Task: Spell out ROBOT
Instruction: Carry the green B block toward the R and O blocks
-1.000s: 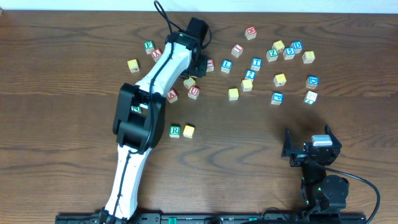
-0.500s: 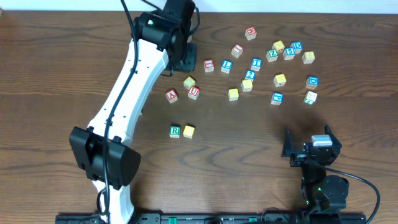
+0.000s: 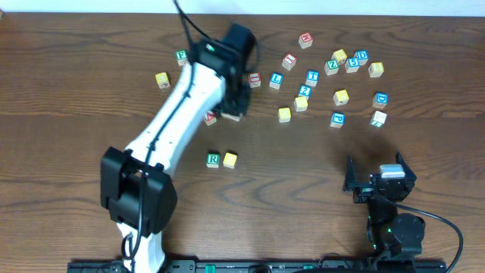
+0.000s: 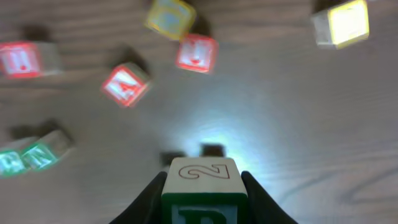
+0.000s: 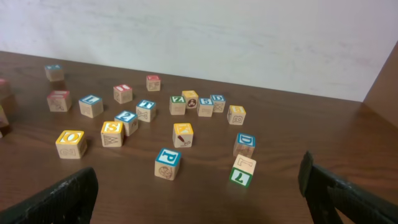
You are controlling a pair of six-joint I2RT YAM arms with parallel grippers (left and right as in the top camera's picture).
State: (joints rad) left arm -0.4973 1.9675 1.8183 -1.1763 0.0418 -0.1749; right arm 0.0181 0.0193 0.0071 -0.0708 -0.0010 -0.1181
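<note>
**Holding the B over the scatter, two letters already down**

The left gripper [image 4: 200, 210] is clenching its two black fingers on the small wooden B cube [image 4: 200, 175]. A green letter is showing on the cube's front face and an outlined 2 on its top. One finger is pressing each side face. That is leaving the underside free, so the cube can go down flat with nothing trapped beneath it. It looks to be hanging clear of the dark wooden table [image 3: 76, 152], above the loose red-lettered wooden cubes [image 4: 127, 84], and well apart from the row it belongs to.

That row is forming on the open near part of the table. The green-lettered R cube [image 3: 213, 159] is sitting there with a yellow-faced wooden cube [image 3: 229, 159] just beside it on its right, serving as the first O. By that order, the held cube is the third letter, and its place would be just to the right of the yellow one.

Two letters are waiting back in the scatter. One is a yellow O cube [image 5: 69, 143], standing at the near edge of the group. The other is the blue-lettered T cube [image 3: 312, 76], further back among the other blue ones.

The right gripper [image 3: 377, 178] is resting at the table's near edge with its jaws spread wide and nothing between them. Parked there, it is keeping the lane to the row clear for the left arm.
</note>
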